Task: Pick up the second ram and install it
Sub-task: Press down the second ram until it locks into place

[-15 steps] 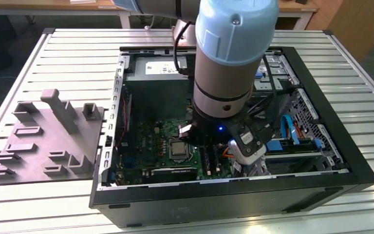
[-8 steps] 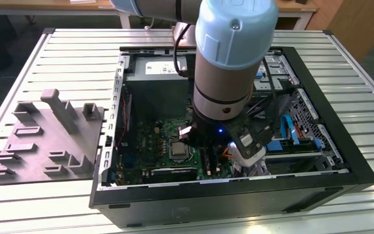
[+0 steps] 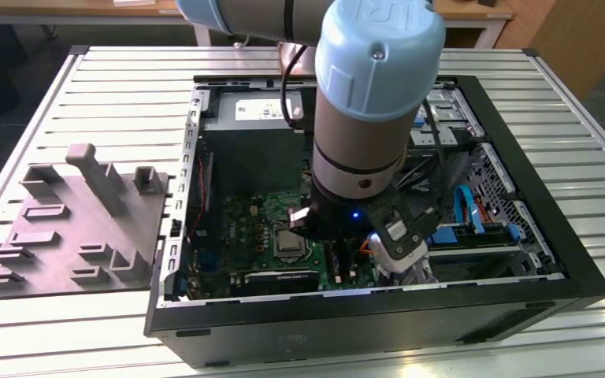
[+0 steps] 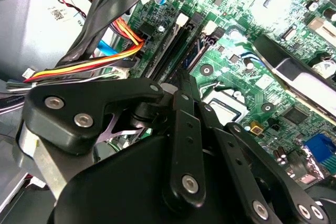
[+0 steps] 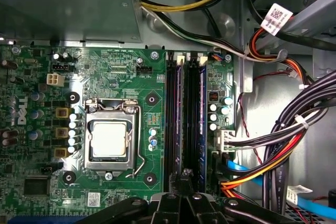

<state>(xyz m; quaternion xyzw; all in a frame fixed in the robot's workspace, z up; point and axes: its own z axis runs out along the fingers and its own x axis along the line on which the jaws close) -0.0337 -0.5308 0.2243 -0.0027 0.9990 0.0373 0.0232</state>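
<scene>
Gripper: sat low inside the open computer case, over the motherboard; the jaws were closed.
Second ram: lay lengthwise among the memory slots, running toward 12 o'clock from the jaws in the first wrist view.
CPU socket: near the slots, toward 9 o'clock.

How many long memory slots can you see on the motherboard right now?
4. The memory slots run side by side beside the CPU socket in the first wrist view. Their near ends pass behind the gripper, so more could be hidden.
</scene>
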